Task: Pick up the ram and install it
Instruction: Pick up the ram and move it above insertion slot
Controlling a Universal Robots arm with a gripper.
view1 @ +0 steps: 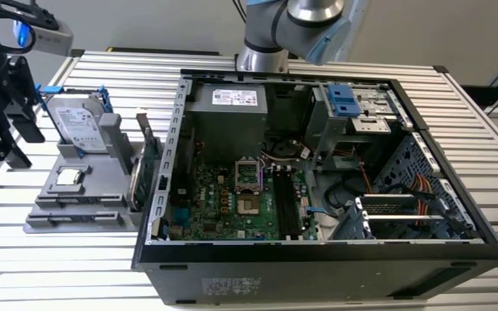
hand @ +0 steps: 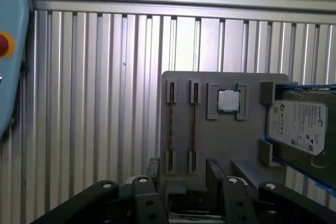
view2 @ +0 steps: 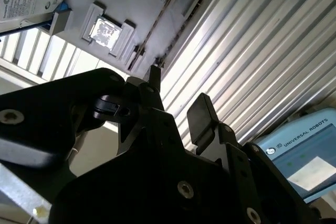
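Two fingers [hand: 214, 170] apart, end effector [hand: 184, 170] empty.

The arm [view1: 294, 18] is a rounded tube of brushed silver-grey metal. Its joint is closed by a pale blue cap [view1: 334, 32], and it stands on a shiny silver cylindrical base [view1: 260, 59] ringed with a dark band. The gripper [hand: 182, 174] is matt black throughout, built of flat, angular plates and links (the edges look chamfered rather than sharp) fastened with round silver screws [hand: 107, 185] set in recessed holes. Its two fingers [hand: 212, 169] are short, blocky and black; in the second wrist view the same black body carries more bright screw heads [view2: 182, 187].
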